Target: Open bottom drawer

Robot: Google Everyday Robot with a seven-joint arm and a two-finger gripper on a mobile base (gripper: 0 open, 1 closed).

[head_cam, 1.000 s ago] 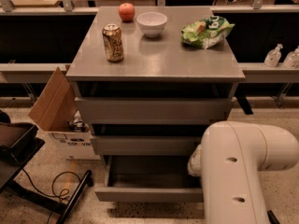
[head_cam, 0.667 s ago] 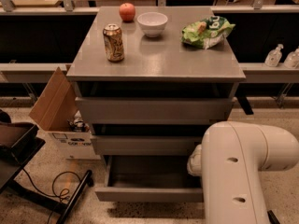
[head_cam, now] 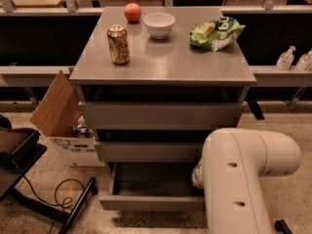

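Observation:
The grey cabinet [head_cam: 161,62] has three drawers. The bottom drawer [head_cam: 146,201] is pulled out, showing its grey box tray [head_cam: 151,182] and a flat handleless front. The two wider drawer fronts above it, the top one [head_cam: 161,115] and the middle one [head_cam: 146,151], are in. My white arm [head_cam: 243,174] fills the lower right and reaches toward the drawer's right side. The gripper is mostly hidden behind the arm.
On the cabinet top stand a can [head_cam: 118,44], a red apple [head_cam: 132,12], a white bowl [head_cam: 159,24] and a green chip bag [head_cam: 214,33]. An open cardboard box [head_cam: 61,116] sits on the floor at the left, with a black stand and cable [head_cam: 63,199].

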